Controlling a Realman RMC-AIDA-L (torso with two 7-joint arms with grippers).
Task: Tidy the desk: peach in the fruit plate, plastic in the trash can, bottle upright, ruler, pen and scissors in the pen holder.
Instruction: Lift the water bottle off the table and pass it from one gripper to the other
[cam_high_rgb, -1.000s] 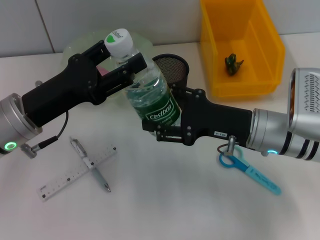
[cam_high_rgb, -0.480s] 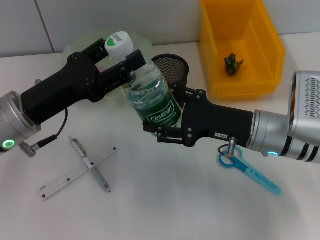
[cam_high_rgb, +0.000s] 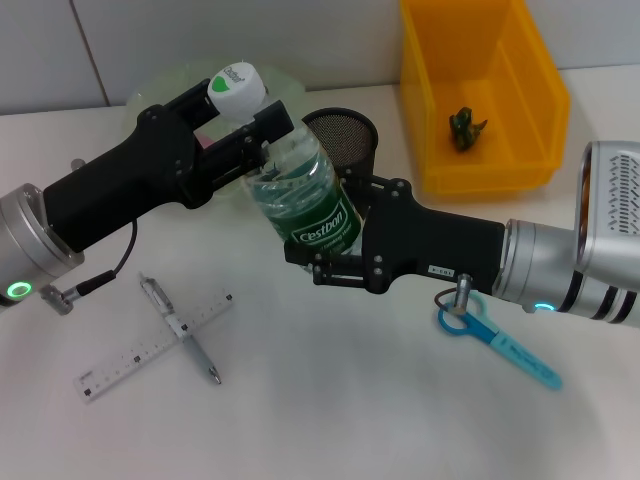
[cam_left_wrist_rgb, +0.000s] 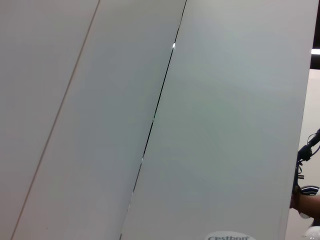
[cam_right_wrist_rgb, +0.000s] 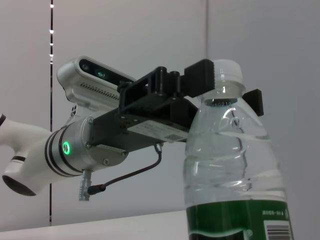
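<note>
A clear bottle (cam_high_rgb: 300, 200) with a green label and white cap (cam_high_rgb: 238, 87) stands nearly upright above the table. My right gripper (cam_high_rgb: 325, 228) is shut on its body. My left gripper (cam_high_rgb: 245, 108) is open, its fingers either side of the neck just below the cap. In the right wrist view the bottle (cam_right_wrist_rgb: 235, 170) fills the foreground and the left gripper (cam_right_wrist_rgb: 230, 90) straddles the cap with a small gap on one side. The ruler (cam_high_rgb: 155, 345) and pen (cam_high_rgb: 180, 330) lie crossed at front left. Blue scissors (cam_high_rgb: 500, 342) lie under my right arm. The peach is hidden.
A black mesh pen holder (cam_high_rgb: 345, 135) stands just behind the bottle. The green fruit plate (cam_high_rgb: 165, 90) lies behind my left gripper. The yellow trash can (cam_high_rgb: 500, 160) at back right holds a dark crumpled piece of plastic (cam_high_rgb: 465, 128).
The left gripper's fingers are still around the bottle's neck. The bottle has barely shifted in the right gripper's hold.
</note>
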